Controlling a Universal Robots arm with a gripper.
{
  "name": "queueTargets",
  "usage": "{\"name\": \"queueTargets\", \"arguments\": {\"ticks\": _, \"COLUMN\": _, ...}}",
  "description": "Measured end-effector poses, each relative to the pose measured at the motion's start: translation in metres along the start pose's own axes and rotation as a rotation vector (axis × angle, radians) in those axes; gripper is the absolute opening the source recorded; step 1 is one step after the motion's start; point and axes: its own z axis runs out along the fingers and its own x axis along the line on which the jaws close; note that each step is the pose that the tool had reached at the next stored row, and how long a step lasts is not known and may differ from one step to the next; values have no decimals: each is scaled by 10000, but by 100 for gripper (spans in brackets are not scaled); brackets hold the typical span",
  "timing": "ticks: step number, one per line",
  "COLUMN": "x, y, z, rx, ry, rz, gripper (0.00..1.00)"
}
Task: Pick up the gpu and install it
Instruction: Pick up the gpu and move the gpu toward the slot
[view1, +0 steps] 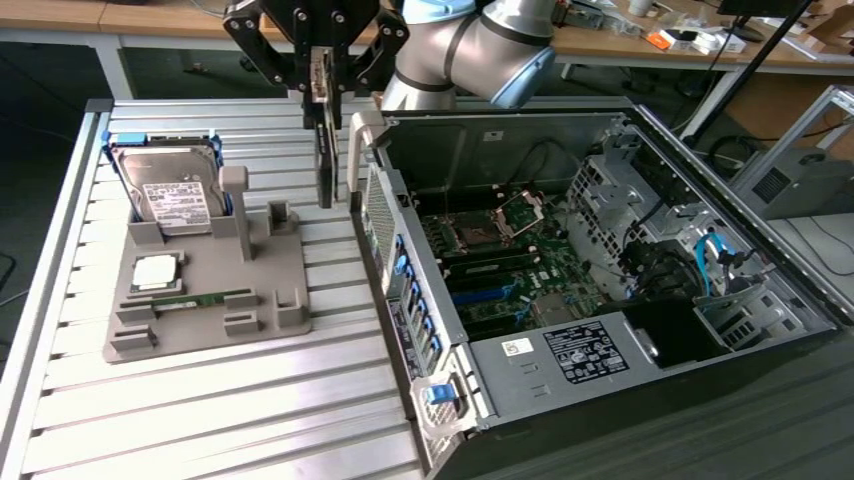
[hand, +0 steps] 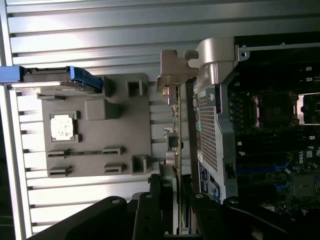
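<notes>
— Operator, status?
— I have the black gripper (view1: 320, 75) clenched on the thin black gpu card (view1: 324, 150), hung edge-down between the grey plastic fixture (view1: 200, 335) and the open metal computer case (view1: 400, 215), presumably for slot alignment.

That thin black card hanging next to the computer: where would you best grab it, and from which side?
By its upper edge, coming from above and pinching its two broad faces. The gpu is thin and flat and hangs upright, so a pinch across its thickness should be firm and leaves the lower edge free. The end effector grips it just so.
</notes>
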Motion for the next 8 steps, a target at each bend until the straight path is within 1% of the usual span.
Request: {"name": "queueTargets", "arguments": {"ticks": 8, "x": -32, "y": 3, "z": 5, "rx": 1, "ry": 1, "rz": 0, "gripper": 27}}
